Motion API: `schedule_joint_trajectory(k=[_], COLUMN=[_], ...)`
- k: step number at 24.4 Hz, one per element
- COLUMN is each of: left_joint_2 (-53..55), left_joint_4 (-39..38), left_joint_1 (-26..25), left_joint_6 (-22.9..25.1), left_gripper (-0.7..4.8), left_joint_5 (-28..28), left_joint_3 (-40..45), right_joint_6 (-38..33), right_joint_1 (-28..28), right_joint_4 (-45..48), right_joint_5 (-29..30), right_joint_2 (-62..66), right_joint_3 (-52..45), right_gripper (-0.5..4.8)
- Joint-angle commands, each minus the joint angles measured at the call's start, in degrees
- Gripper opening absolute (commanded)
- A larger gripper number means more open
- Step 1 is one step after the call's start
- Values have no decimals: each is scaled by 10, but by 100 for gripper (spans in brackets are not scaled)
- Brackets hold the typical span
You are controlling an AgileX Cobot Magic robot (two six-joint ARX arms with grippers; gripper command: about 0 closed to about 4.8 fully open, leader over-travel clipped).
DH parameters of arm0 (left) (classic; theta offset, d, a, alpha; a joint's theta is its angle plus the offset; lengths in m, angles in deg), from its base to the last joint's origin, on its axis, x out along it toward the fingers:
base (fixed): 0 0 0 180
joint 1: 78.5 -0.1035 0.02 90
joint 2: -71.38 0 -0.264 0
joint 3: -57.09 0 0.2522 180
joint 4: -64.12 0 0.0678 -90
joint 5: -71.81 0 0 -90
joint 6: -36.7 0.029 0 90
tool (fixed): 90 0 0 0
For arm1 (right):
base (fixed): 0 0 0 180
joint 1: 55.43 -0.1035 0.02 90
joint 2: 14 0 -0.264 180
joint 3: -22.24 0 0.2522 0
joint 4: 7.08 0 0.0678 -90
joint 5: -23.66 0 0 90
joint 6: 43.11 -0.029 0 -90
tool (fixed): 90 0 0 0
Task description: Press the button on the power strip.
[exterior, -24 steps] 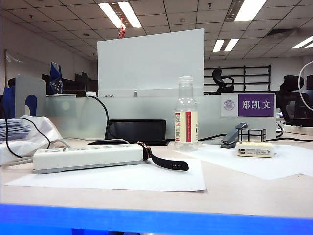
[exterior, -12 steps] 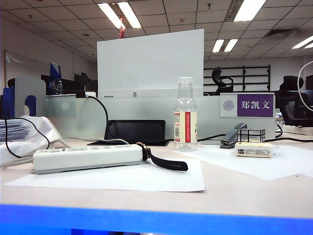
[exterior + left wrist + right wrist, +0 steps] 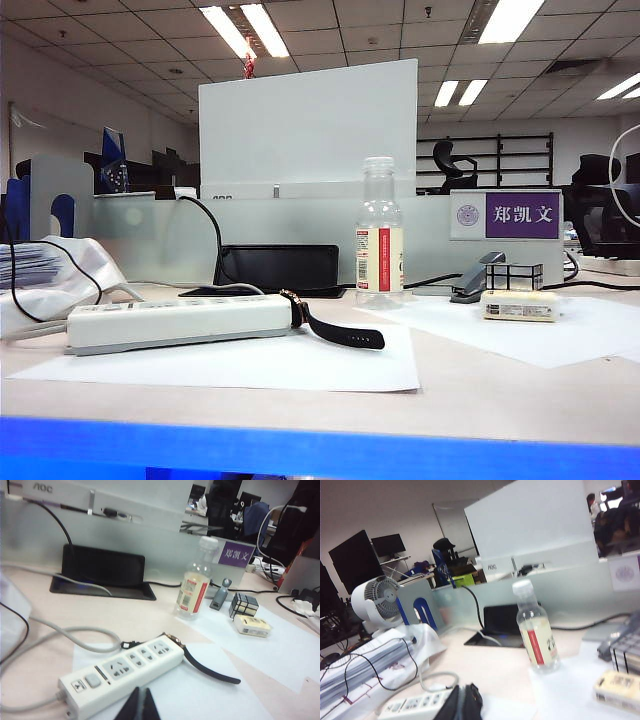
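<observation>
The long off-white plastic power strip with a grey bottom edge lies on a white paper sheet at about 9 o'clock on the pale table; its thick white cable curls away. A black watch strap touches its end. The left tool, fingers clenched, hangs well away from the strip's grey button. The right tool, dark and cut off, looks clenched.
</observation>
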Motion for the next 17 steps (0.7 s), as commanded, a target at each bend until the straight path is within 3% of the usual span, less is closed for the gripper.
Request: schedule_joint_trajectory(k=[1,10,17], left_joint_2=[-1,-1,-1], left_joint_4=[32,53,65], left_joint_1=[0,0,0], left_joint_6=[-11,46,83], left_gripper=[-4,-4,-4], left_joint_5=[0,15,67], left_joint_3=[16,64,78], right_joint_6=[-11,-2,38], right_joint_1=[0,0,2], right_joint_4=[7,-7,-2], right_joint_5=[-2,-2,-12], right_joint_2=[-1,-1,-1], right_joint_3=[-9,-38,-60], right_gripper=[3,4,3])
